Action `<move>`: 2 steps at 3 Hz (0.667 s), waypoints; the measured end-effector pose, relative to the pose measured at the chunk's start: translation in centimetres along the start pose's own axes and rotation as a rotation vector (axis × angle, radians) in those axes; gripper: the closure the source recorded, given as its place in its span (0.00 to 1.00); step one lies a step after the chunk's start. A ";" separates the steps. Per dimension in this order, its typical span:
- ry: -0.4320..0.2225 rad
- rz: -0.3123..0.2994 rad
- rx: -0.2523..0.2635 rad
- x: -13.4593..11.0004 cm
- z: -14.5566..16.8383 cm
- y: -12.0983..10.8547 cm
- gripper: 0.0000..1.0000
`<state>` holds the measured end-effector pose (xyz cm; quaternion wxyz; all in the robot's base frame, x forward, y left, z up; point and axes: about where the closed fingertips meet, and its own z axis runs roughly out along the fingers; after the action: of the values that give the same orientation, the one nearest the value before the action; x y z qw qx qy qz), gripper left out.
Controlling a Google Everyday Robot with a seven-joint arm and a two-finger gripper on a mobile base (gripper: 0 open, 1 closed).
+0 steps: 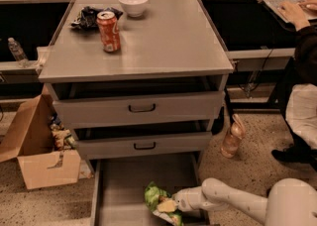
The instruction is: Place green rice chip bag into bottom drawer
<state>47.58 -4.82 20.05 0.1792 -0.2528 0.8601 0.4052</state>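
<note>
Cardboard box (39, 163) on the floor at 9 o'clock of the cabinet (148, 46). On top are a black wrapper (88, 16) and soda can (109, 31) at 10 o'clock and a bowl (133, 3) at 12, none involved. Bottom drawer (124, 190) is pulled out at 6 o'clock. Green chip bag (157, 201) is inside its walls, around 4 o'clock. Gripper (174, 205) touches the bag at its 3 o'clock, with the arm (233, 202) coming in from the right. Can't tell if it's clamped on the bag or let go. Looks like the lowering or release step. Next: make sure the bag is free, back out toward 3 o'clock and up, clear of the drawer's right wall and the floor bottle (233, 136).
</note>
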 end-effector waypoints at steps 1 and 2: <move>0.024 -0.020 -0.089 -1.4 5.3 0.1 0.73; 0.061 -0.046 -0.136 -2.3 8.4 0.8 0.50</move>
<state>49.86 2.86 16.62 0.1446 -0.2962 0.8297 0.4505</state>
